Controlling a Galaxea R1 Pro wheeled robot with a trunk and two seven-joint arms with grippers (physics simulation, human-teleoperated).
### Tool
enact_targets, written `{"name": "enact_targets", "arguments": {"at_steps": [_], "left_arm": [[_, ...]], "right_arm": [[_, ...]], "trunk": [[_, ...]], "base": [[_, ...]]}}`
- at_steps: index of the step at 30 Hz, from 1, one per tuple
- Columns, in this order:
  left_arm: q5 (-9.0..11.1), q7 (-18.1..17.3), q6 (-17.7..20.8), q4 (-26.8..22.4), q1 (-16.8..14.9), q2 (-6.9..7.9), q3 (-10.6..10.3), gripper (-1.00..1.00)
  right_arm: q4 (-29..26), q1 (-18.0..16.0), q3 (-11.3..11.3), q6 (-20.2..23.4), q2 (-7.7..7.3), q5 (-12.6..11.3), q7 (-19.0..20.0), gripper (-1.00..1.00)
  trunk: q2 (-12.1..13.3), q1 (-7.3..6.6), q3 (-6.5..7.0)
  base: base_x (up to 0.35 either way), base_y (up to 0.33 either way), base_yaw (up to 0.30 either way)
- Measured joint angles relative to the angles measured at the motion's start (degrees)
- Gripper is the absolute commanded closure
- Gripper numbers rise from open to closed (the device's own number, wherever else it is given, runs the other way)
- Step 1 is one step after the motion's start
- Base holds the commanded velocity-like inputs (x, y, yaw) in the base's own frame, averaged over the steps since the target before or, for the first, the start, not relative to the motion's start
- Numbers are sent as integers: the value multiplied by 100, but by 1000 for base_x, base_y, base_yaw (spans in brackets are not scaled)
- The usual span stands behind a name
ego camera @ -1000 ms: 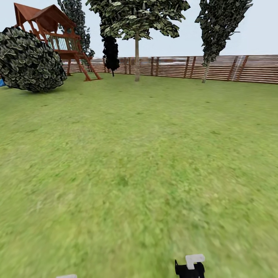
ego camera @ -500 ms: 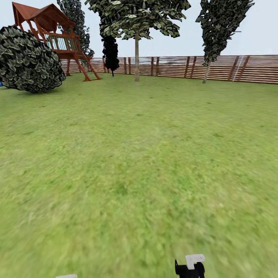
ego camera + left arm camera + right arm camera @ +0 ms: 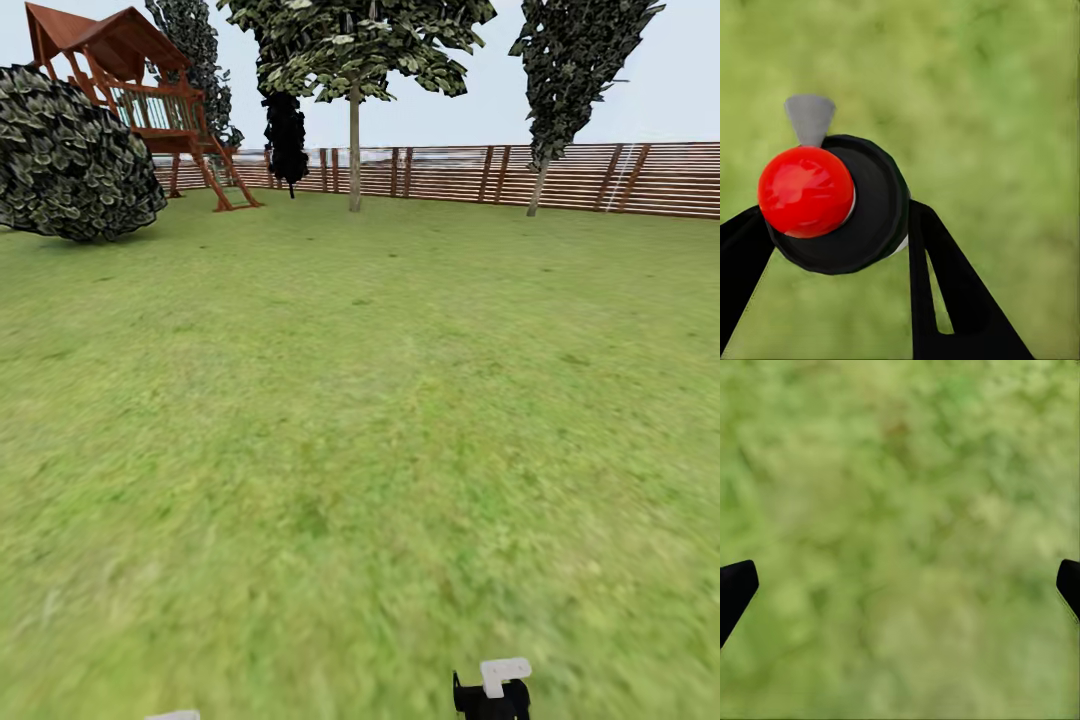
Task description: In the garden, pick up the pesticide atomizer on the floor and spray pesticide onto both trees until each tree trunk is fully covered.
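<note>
Head view: a wide lawn (image 3: pixel 360 420) is seen running open and flat to a brown slat fence (image 3: pixel 560 178) at the far edge. A round dark bush (image 3: pixel 70 160) and a red-roofed play tower (image 3: pixel 135 95) are set at far left; thin-stemmed trees (image 3: pixel 353 120) are lined along the fence, crowns cut off by the frame's top. At the lower edge, the right tool (image 3: pixel 492 690) is caught partly, a white tab showing; its fingertips are spread wide in the right wrist view over blurred grass, nothing held. In the left wrist view the left tool (image 3: pixel 832 247) is clamped on the pesticide atomizer (image 3: pixel 832 199), red cap and grey nozzle showing.
</note>
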Motion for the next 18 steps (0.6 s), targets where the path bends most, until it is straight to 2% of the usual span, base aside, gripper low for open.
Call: {"name": "enact_targets", "arguments": {"at_steps": [18], "left_arm": [[0, 0, 0, 0, 0, 0, -2, 100]], "right_arm": [[0, 0, -5, 0, -10, -9, 6, -100]], "trunk": [[0, 0, 0]], "base": [[338, 0, 0]]}}
